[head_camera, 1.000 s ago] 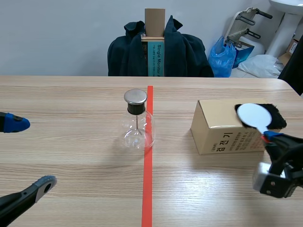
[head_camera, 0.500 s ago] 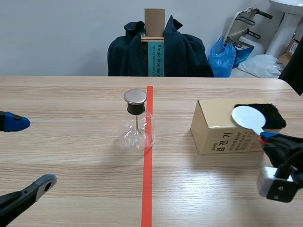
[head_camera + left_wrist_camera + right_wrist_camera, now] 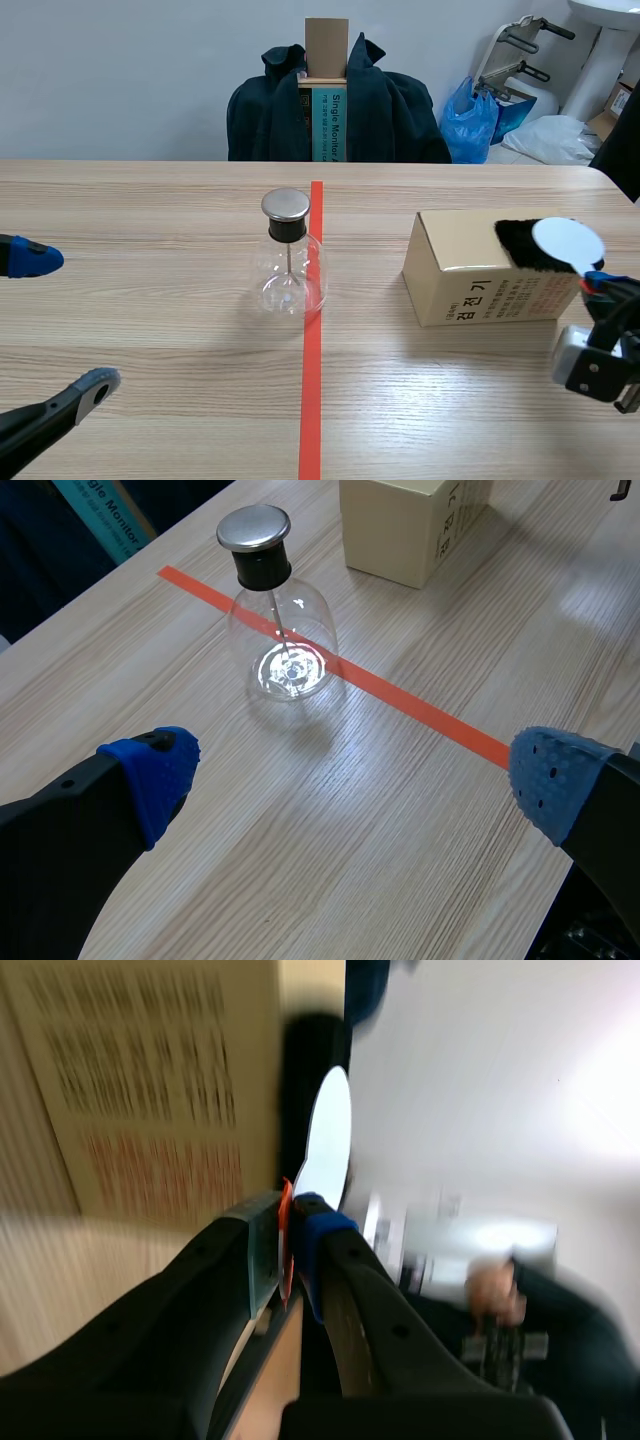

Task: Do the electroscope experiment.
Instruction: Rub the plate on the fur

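The electroscope (image 3: 289, 256), a clear glass flask with a black stopper and a round metal cap, stands beside the red tape line; it also shows ahead of my left gripper (image 3: 345, 775), which is open and holds nothing. My right gripper (image 3: 598, 285) is shut on the thin red handle of a white disc paddle (image 3: 568, 244). The disc lies against a black fuzzy cloth (image 3: 530, 246) on top of the tan cardboard box (image 3: 470, 265). In the right wrist view the paddle (image 3: 326, 1140) rises between the fingers against the cloth (image 3: 305, 1070).
A chair draped with a dark jacket (image 3: 335, 105) and a cardboard piece stands behind the far table edge. Bags and equipment sit at the back right. The box (image 3: 410, 525) is beyond the flask in the left wrist view.
My right gripper has swung the white disc to the right across the black cloth, after it had slid left half a second ago. The left arm has stayed still.
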Controlling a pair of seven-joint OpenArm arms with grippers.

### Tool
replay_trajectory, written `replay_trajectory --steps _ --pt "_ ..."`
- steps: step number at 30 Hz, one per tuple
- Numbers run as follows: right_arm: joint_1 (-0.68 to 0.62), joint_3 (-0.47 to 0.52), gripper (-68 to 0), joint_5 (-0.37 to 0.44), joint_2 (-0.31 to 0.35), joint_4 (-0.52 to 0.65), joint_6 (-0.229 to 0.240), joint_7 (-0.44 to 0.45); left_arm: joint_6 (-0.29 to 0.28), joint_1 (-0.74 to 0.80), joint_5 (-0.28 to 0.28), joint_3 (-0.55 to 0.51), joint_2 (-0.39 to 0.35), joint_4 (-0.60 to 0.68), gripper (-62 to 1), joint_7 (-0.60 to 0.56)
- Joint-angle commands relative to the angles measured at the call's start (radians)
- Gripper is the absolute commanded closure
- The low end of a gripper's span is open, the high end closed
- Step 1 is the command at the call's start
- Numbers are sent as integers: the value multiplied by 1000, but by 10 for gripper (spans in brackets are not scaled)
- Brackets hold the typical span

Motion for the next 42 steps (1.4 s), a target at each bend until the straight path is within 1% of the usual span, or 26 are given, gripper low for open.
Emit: replay_trajectory --steps 1,3,4,5,6,8,9,10,12,13,14,17,19,24,25,28,29,31,35,40,41,42 --pt "10 -5 -8 10 -5 34 -11 -49 -2 -3 -10 6 8 6 -623 -32" --pt "8 -4 -8 19 -5 35 -5 -200 -2 -3 -10 6 8 6 -623 -37" --pt "6 -3 -8 20 -2 35 10 -245 -2 -3 -10 6 8 6 -623 -38" --pt "6 -3 -8 19 3 35 24 -242 -2 -3 -10 6 8 6 -623 -38" --pt "6 -4 -8 14 9 35 26 -195 -2 -3 -10 6 8 6 -623 -38" --pt "11 -5 -8 12 11 38 21 -65 -2 -3 -10 6 8 6 -623 -37" --pt "12 -5 -8 13 11 41 20 -44 -2 -3 -10 6 8 6 -623 -37" --pt "12 -5 -8 14 10 47 20 -66 -2 -3 -10 6 8 6 -623 -37" --pt "11 -3 -8 22 9 47 26 -181 -2 -3 -10 6 8 6 -623 -37" --pt "8 -3 -8 22 11 47 38 -214 -2 -3 -10 6 8 6 -623 -37" --pt "8 -3 -8 22 13 47 51 -206 -2 -3 -10 6 8 6 -623 -37" --pt "9 -6 -8 21 14 47 55 -89 -2 -3 -10 6 8 6 -623 -37" --pt "9 -6 -8 21 13 47 55 -42 -2 -3 -10 6 8 6 -623 -37" --pt "9 -6 -8 21 14 47 49 -36 -2 -3 -10 6 8 6 -623 -37" --pt "9 -4 -8 21 15 47 37 -38 -2 -3 -10 6 8 6 -623 -37" --pt "10 -3 -8 26 29 59 -23 -66 -2 -3 -10 6 8 6 -623 -37" --pt "10 -3 -8 32 37 70 -30 -82 -2 -3 -10 6 8 6 -623 -37" --pt "12 0 -8 64 65 105 -30 -125 -2 -3 -10 6 8 6 -623 -37" --pt "38 25 -8 165 135 213 -29 -196 -2 -3 -10 6 8 6 -623 -36" --pt "121 82 -8 284 207 379 -30 -298 2 -13 -10 6 8 -3 -623 -20" --pt "140 96 -8 306 217 410 -34 -314 6 -25 -10 6 7 -11 -613 -1" --pt "162 110 -8 330 227 442 -40 -328 6 -40 -10 6 7 -20 -584 25"
